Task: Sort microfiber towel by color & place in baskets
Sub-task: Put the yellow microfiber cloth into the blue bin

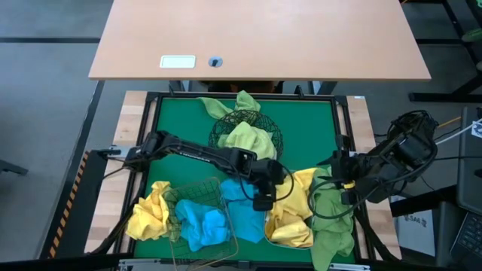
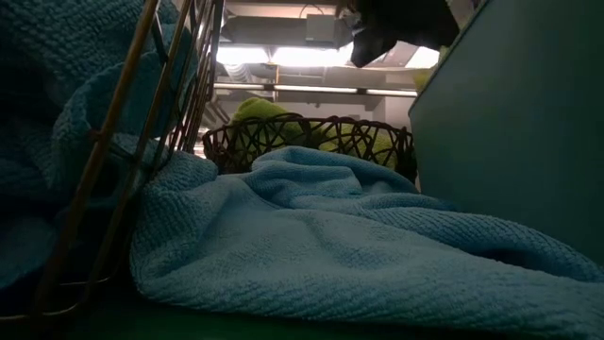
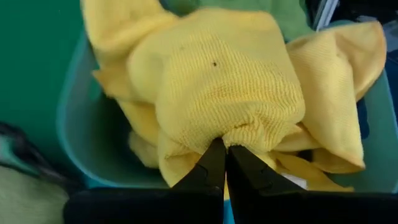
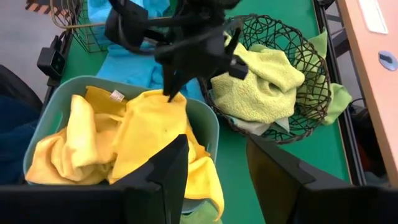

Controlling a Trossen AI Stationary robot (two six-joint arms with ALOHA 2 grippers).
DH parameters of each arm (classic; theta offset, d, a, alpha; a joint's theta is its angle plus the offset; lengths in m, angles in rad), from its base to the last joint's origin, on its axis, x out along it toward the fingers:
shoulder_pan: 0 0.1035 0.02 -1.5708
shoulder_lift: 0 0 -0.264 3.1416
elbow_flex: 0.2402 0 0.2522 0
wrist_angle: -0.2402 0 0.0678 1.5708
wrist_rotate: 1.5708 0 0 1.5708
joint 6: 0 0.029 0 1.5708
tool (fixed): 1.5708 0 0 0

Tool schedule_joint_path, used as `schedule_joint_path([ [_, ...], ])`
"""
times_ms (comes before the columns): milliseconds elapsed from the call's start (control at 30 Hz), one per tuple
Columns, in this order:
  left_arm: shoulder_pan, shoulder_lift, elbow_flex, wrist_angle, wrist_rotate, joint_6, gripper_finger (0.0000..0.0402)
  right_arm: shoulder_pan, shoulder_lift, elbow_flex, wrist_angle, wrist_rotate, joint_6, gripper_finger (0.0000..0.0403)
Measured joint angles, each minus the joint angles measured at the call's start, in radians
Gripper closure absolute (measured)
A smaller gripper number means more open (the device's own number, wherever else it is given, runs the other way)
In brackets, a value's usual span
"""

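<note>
**Yellow towel pinched over the tub**

My left gripper (image 3: 224,163) is clenched on a fold of a yellow towel (image 3: 227,87), and the cloth bunches out directly ahead of my fingertips, draped over the other yellows already heaped in the bluish plastic tub (image 3: 81,134). In the right wrist view my left gripper (image 4: 174,87) stands point-down over the tub (image 4: 208,124), so the towel (image 4: 152,134) lies straight below my fingers with the tub under it. What matters is that vertical line: the cloth hangs from my pinch, its length running down and spilling partly over the tub's rim. I judge that I need only let go once the bulk sits inside the wall.

My right gripper (image 4: 214,174) waits off the tub's far side with its fingers parted and nothing between them. It is close, but my left holds the towel. A blue towel (image 1: 245,214) lies on the mat (image 1: 181,120) beside the copper wire basket (image 1: 197,192), still unsorted.
</note>
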Motion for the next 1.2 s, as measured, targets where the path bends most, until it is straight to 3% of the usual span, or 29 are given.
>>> schedule_joint_path([
  [167, 0.005, 0.004, 0.0, 0.054, -0.012, 0.095, 0.0402, 0.0, -0.004, -0.058, -0.001, 0.015, -0.005, 0.0242],
  [400, 0.004, 0.011, -0.031, 0.087, -0.118, 0.214, 0.0398, -0.019, -0.015, -0.19, -0.001, 0.077, 0.049, 0.0242],
  [600, 0.004, 0.011, -0.071, 0.088, -0.123, 0.218, 0.0352, -0.112, -0.057, -0.356, -0.002, 0.076, 0.151, 0.0242],
  [900, 0.004, -0.003, -0.076, 0.073, -0.132, 0.29, 0.0275, -0.254, -0.081, -0.579, 0.057, -0.069, 0.173, 0.0242],
  [1200, 0.004, -0.054, -0.075, 0.054, -0.136, 0.322, 0.0257, -0.268, -0.079, -0.675, 0.297, -0.301, 0.095, 0.0242],
])
